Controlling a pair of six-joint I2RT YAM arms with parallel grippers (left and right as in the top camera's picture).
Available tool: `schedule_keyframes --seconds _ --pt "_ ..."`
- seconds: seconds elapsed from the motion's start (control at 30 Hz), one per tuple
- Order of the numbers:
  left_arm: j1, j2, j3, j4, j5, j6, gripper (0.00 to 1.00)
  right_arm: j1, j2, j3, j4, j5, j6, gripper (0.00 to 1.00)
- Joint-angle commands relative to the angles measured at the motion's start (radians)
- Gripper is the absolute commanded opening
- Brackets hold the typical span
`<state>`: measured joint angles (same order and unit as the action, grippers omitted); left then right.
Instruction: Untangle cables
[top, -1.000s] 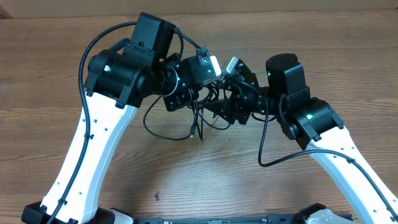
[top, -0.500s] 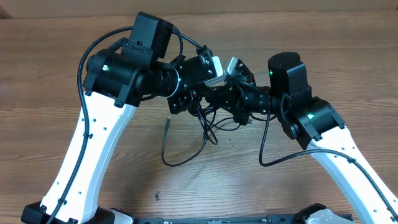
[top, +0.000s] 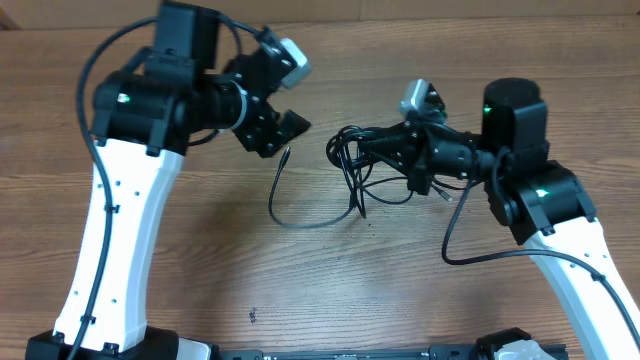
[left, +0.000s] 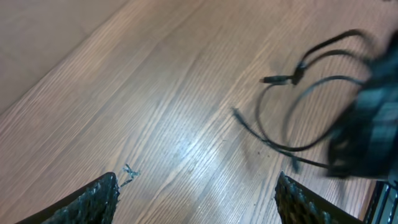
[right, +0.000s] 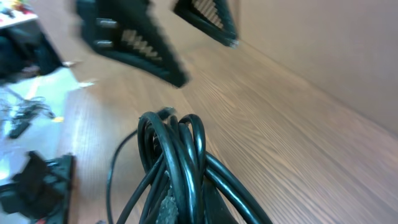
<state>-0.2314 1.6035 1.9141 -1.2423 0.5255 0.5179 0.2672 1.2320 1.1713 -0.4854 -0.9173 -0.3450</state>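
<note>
A bundle of black cables (top: 349, 158) hangs looped from my right gripper (top: 385, 148), which is shut on it well above the table. In the right wrist view the loops (right: 177, 158) sit close up at the bottom of the picture. One thin strand (top: 300, 222) trails from the bundle above the wood, its plug end (top: 286, 153) lying below my left gripper (top: 279, 130). The left gripper is open, holds nothing and sits apart from the bundle at the upper left. In the left wrist view the left gripper (left: 199, 202) shows bare wood between its fingertips, with the cable loop (left: 280, 124) ahead.
The wooden table (top: 420, 290) runs under both arms. A small scuff mark (left: 129, 174) shows on the wood near the left finger. Clutter (right: 25, 106) lies past the table's edge in the right wrist view.
The left gripper has opened, let go of the cables and pulled back up and left. The right gripper has shut on the bundle and drawn it right, leaving one strand stretched above the table.
</note>
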Motion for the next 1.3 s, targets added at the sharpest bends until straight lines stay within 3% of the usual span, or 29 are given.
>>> schedule_keyframes --seconds 0.0,0.2,0.43,0.63,0.67,0.7,0.77,0.9,1.0,1.07,1.13,1.27 --pt "0.028 -0.015 0.013 -0.001 0.086 -0.024 0.80 -0.030 -0.025 0.008 0.015 -0.223 -0.076 0.04" --pt "0.034 -0.015 0.013 -0.001 0.353 0.012 0.90 -0.034 -0.025 0.008 0.039 -0.399 -0.168 0.04" --pt "0.034 -0.015 0.013 -0.141 0.619 0.216 0.86 -0.034 -0.025 0.008 0.137 -0.487 -0.206 0.04" --pt "0.035 -0.015 0.013 -0.168 0.672 0.214 0.78 -0.034 -0.024 0.008 0.125 -0.460 -0.206 0.04" --pt "0.035 -0.015 0.013 -0.169 0.692 0.203 0.72 -0.034 -0.024 0.008 0.125 -0.460 -0.206 0.04" --pt "0.034 -0.015 0.013 -0.169 0.715 0.174 0.51 -0.034 -0.024 0.008 0.123 -0.455 -0.206 0.04" --pt "0.034 -0.015 0.013 -0.169 0.727 0.154 0.41 -0.034 -0.024 0.008 0.110 -0.435 -0.206 0.04" --pt "0.021 -0.015 0.013 -0.168 0.724 0.140 0.39 -0.033 -0.024 0.008 0.095 -0.430 -0.206 0.04" --pt "-0.013 -0.014 0.013 -0.167 0.721 0.132 0.47 -0.033 -0.024 0.008 0.095 -0.430 -0.206 0.04" --pt "-0.040 -0.014 0.013 -0.160 0.690 0.132 0.46 -0.033 -0.024 0.008 0.094 -0.430 -0.206 0.04" --pt "-0.055 -0.014 0.013 -0.160 0.657 0.127 0.63 -0.033 -0.024 0.008 0.094 -0.426 -0.206 0.04" --pt "-0.076 -0.014 0.013 -0.159 0.587 0.103 0.56 -0.033 -0.024 0.008 0.094 -0.426 -0.206 0.04"
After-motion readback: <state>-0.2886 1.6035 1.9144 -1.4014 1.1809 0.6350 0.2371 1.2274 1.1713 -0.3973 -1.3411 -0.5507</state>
